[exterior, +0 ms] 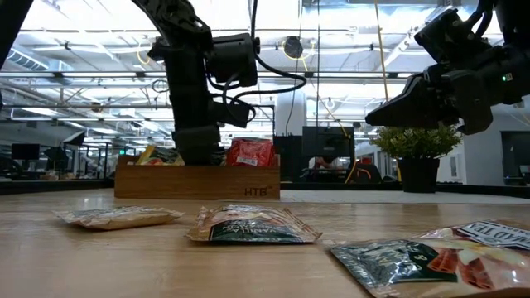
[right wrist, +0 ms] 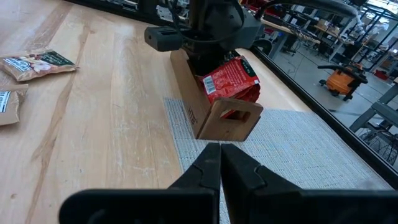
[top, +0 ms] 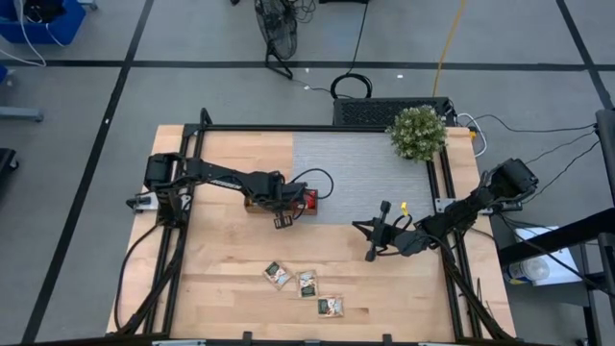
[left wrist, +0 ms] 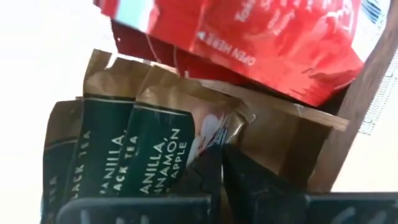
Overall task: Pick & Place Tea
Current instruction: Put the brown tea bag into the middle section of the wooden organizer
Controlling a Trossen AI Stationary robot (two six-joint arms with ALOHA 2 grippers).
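Note:
A brown wooden tray [top: 288,203] stands at the mat's edge and holds red sachets [top: 308,199] and green-and-white sachets [left wrist: 93,155], upright in its compartments. My left gripper [left wrist: 222,158] reaches down into the tray from above and is shut at a green-and-white sachet [left wrist: 163,146]. Three more green-and-white sachets [top: 278,274], [top: 307,283], [top: 331,307] lie flat on the bare wood nearer the table's near edge. My right gripper [top: 371,252] is shut and hovers above the table, to the right of the tray, touching nothing. My left gripper pinches the green-and-white sachet by its pale printed edge [left wrist: 208,134] between its two fingertips [left wrist: 210,163], coming from above into the tray compartment. The sachet stands among its neighbours in the tray. The fingers themselves hide how much of it they have.
A potted plant [top: 417,133] stands at the table's far right corner on the grey mat [top: 365,173]. Black frame rails [top: 447,192] run along the table's sides. Bare wood lies between the tray and the three loose sachets.

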